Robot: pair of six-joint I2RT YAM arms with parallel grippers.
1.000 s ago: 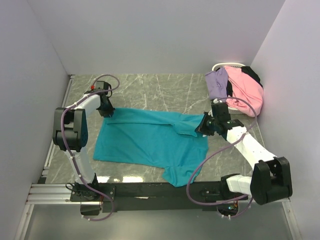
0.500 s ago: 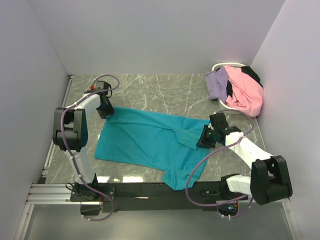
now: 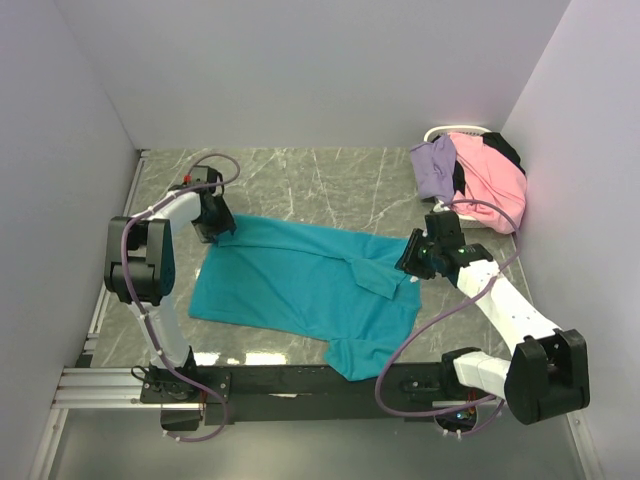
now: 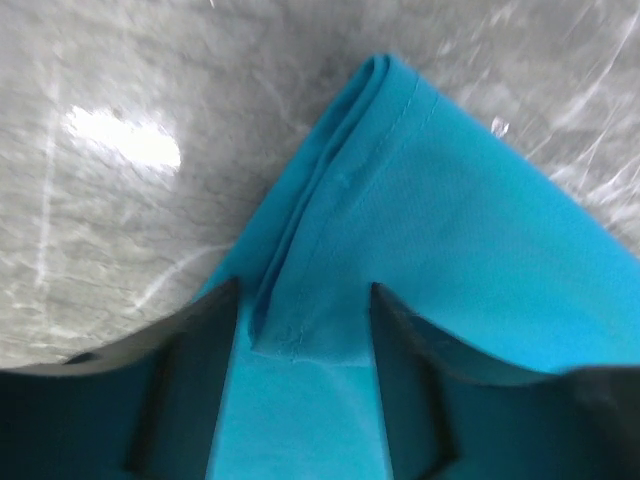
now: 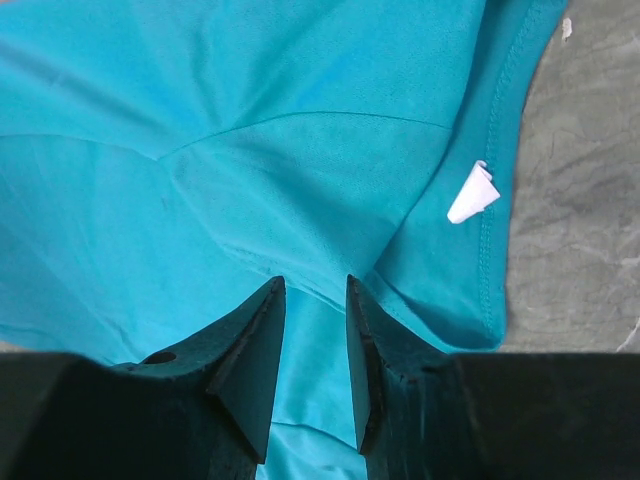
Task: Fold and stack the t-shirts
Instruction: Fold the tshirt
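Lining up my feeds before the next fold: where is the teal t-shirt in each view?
Top external: the teal t-shirt lies spread in the middle.
Left wrist: a folded corner of it, centre to lower right.
Right wrist: it fills most of the frame.
Shared landmark: the grey marble table beside it.
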